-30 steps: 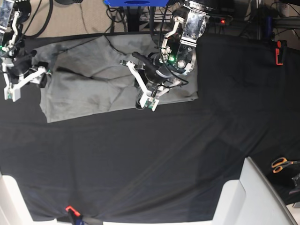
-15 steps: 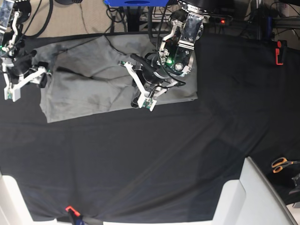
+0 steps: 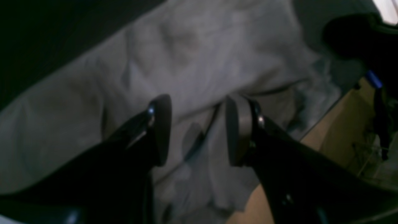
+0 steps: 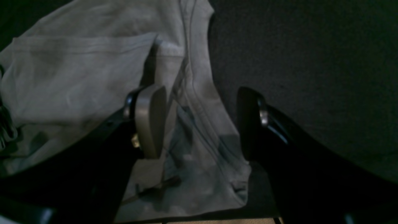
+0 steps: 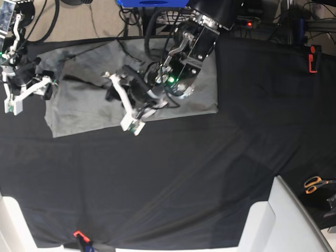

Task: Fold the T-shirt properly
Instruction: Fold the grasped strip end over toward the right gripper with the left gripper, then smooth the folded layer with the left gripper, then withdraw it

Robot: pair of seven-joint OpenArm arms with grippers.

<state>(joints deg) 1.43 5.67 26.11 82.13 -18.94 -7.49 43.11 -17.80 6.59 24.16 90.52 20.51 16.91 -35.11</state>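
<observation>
The light grey T-shirt (image 5: pixel 89 100) lies wrinkled on the black cloth at the upper left. My left gripper (image 5: pixel 119 101) hovers over its middle, reaching in from the right. In the left wrist view the left gripper (image 3: pixel 199 130) stands open, with only creased T-shirt (image 3: pixel 199 56) fabric showing below the gap. My right gripper (image 5: pixel 29 93) sits at the shirt's left edge. In the right wrist view the right gripper (image 4: pixel 199 123) is open, straddling a hemmed edge of the T-shirt (image 4: pixel 77 71) with nothing pinched.
The large black cloth (image 5: pixel 173 178) covers the table. Orange-handled scissors (image 5: pixel 315 184) lie at the right edge. A white bin (image 5: pixel 286 220) stands at the bottom right. Red clamps (image 5: pixel 313 58) hold the cloth. Cables run along the back edge.
My left arm has swept left across the shirt, from its right part to its middle, and its jaws have opened. The right arm has not moved.
</observation>
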